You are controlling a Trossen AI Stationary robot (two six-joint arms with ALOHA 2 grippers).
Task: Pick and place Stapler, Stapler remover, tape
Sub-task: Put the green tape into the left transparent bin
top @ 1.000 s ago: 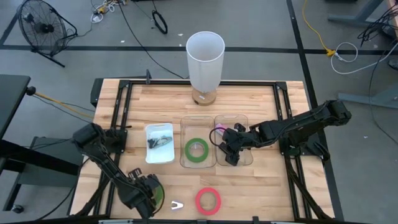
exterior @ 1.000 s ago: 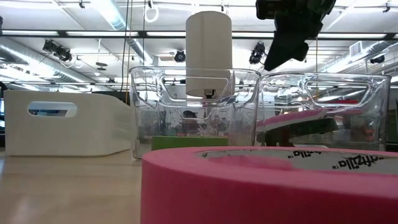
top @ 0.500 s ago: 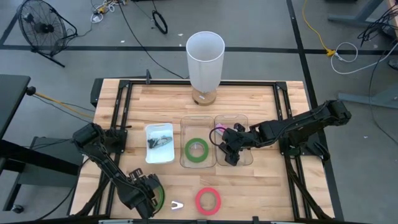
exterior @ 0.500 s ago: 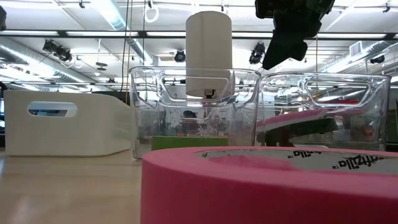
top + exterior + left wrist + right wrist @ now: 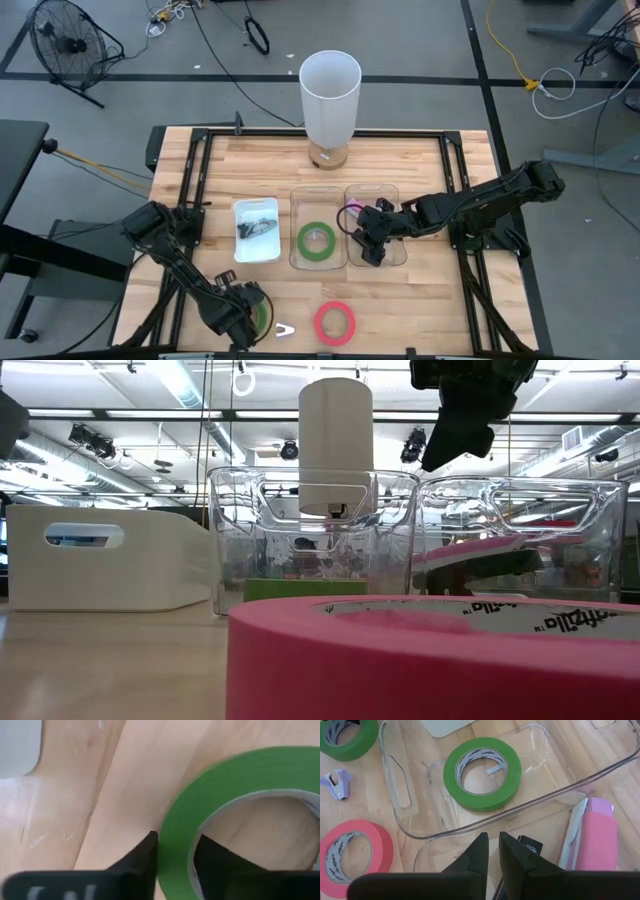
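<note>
Left gripper (image 5: 175,857) straddles green tape (image 5: 240,795) wall, grasping it; high view hides this. Right gripper (image 5: 492,851) nearly closed over stapler (image 5: 597,837) bin.

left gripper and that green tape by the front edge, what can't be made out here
- Grip: in the left wrist view the fingers straddle the wall of the green tape, but whether they pinch it cannot be told.
- High view: the left gripper covers most of that roll.
- Low view: the red-pink tape fills the foreground; the left gripper and green roll are not visible.
- White bin: its dark contents are too small to identify.
</note>
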